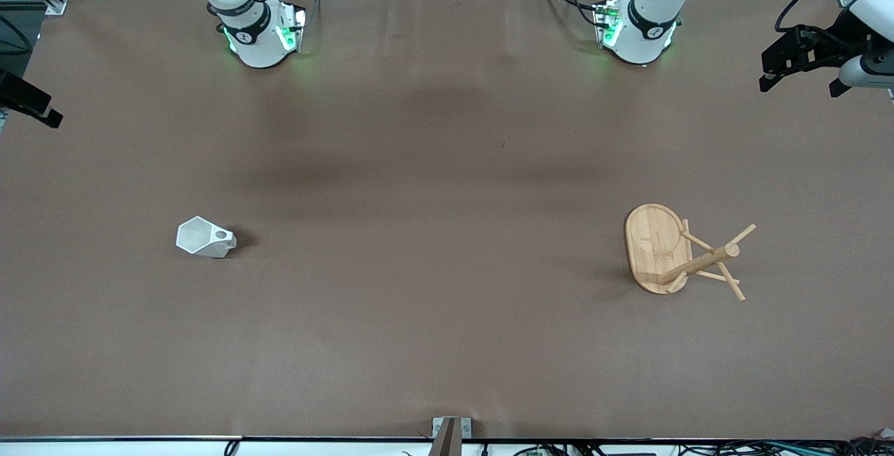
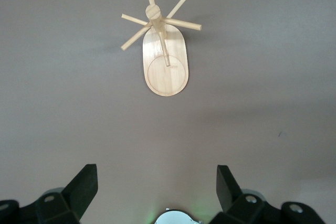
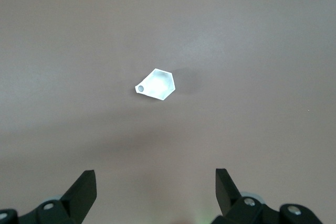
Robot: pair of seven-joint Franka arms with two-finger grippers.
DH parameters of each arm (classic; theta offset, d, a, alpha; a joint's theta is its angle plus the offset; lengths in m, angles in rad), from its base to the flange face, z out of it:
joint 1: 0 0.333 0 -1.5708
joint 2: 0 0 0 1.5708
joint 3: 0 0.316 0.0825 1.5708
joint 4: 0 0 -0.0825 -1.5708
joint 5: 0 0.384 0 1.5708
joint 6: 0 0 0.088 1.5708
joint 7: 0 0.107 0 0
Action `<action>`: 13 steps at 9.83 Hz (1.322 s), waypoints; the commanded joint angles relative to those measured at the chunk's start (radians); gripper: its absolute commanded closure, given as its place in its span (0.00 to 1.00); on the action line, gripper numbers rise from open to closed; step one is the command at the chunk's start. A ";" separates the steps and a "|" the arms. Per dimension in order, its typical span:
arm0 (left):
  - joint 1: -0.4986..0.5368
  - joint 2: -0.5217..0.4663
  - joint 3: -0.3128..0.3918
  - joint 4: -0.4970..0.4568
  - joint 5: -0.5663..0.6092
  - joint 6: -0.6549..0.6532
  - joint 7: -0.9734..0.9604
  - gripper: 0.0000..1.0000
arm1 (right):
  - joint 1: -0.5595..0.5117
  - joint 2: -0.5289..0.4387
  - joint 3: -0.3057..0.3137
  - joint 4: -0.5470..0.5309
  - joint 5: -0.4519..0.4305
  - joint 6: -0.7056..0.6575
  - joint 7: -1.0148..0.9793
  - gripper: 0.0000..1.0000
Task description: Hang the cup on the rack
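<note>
Brown matte table (image 1: 447, 344), wide and mostly bare; grey floor and cables show along the edge where the arm bases stand.

We note the cup (image 1: 204, 237) toward the right arm's end of the table, standing upright, white and faceted, its holed handle pointing toward the middle of the table. The rack (image 1: 681, 253) stands upright toward the left arm's end, well apart from the cup, at about the same nearness to the front camera. Oval base, central post, thin pegs angling outward.

Right gripper (image 3: 156, 195): raised high over the table with the cup in its wrist view, fingers spread wide, nothing between them. In the front view only a dark part shows at the frame edge. Left gripper (image 2: 157, 190): likewise raised, looking down on the rack, fingers spread, empty; it appears to be waiting.

We judge the task not yet begun: nothing grasped, cup untouched. The first step is the pick-up, most likely by the right arm. It calls for a descent onto the cup and a grip that leaves the handle hole free for a peg.

Nothing lies between cup and rack. The likely difficulty is the cup's slanted facets, which may slip, and the thin pegs, which demand careful aiming.
</note>
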 commanded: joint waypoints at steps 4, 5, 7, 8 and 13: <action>-0.001 0.020 0.000 -0.005 0.017 -0.019 0.013 0.00 | -0.002 0.006 -0.001 0.013 -0.013 -0.011 0.002 0.00; 0.007 0.021 0.000 -0.005 0.015 -0.019 0.015 0.00 | -0.002 0.006 0.000 0.012 -0.011 -0.011 -0.003 0.00; 0.007 0.028 0.000 -0.003 0.017 -0.019 0.012 0.00 | -0.001 0.008 -0.001 0.009 -0.011 -0.011 -0.010 0.00; 0.010 0.028 0.002 -0.005 0.015 -0.019 0.000 0.00 | -0.004 0.012 -0.001 -0.002 -0.011 -0.010 -0.024 0.00; 0.025 0.031 -0.004 -0.006 0.015 -0.019 -0.001 0.00 | -0.002 0.172 -0.004 -0.103 -0.004 0.169 -0.129 0.00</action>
